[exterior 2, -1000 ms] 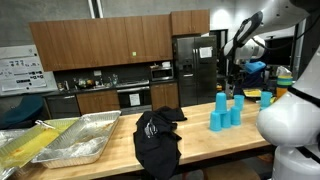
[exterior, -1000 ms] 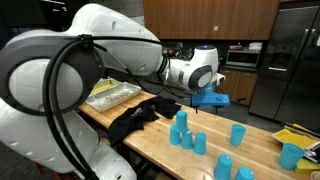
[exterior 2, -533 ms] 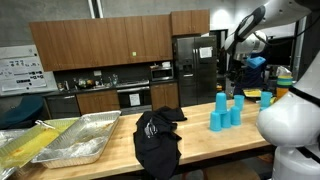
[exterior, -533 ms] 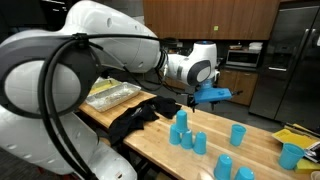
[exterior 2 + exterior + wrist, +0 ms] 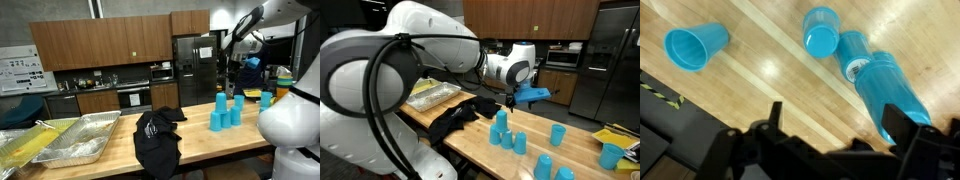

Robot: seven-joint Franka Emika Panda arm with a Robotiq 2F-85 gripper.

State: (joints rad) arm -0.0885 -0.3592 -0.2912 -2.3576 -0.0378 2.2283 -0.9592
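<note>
white arm (image 5: 430, 45) fills the near side in an exterior view and reaches out over the long wooden tabletop (image 5: 470, 148). foil trays (image 5: 85, 140) sit at one end. a black cloth (image 5: 155, 135) lies crumpled between the trays and the cups and hangs over the front edge, so the cup end stays uncovered.

claw (image 5: 510, 102) hangs above the tabletop, over the group of blue cups (image 5: 507, 138), clear of their tops and touching nothing. in the wrist view the claw (image 5: 837, 125) is spread wide: both fingers show at the bottom of the picture with only bare wood between them, nothing pinched.

tall stack of cups (image 5: 890, 90) is the nearest thing. it sits just beyond the finger on the right of the wrist view, off the claw's centre line rather than between the fingers. two single cups (image 5: 822, 28) stand close beside the stack. a lone cup (image 5: 695, 45) stands well apart on the other side. the lone cup is mouth-up, the two single cups beside the stack are inverted.
</note>
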